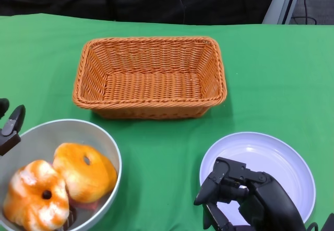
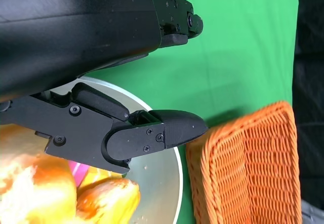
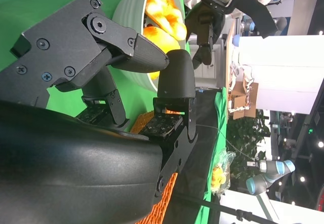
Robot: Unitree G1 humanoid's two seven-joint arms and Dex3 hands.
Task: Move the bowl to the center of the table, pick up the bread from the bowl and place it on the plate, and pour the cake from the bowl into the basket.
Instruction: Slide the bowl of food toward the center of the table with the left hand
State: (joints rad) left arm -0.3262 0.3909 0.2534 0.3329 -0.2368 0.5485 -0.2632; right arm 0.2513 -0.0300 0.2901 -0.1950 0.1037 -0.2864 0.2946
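Bowl sitting at the near left, both hands holding nothing

Left hand (image 1: 10, 126) is right at the far-left rim of the grey bowl (image 1: 107, 142), fingers (image 2: 167, 130) apart with one reaching over the rim and the other outside it, not clamped on anything I can see. Two orange glazed breads (image 1: 86, 171) sit in the bowl just past those fingers, something pink tucked under them. The wicker basket (image 1: 151, 77) is further out on the green surface (image 1: 271, 69), beyond both hands. Right hand (image 1: 235, 192) hovers over the near edge of the white plate (image 1: 282, 158), fingers (image 3: 174, 79) closed and gripping nothing
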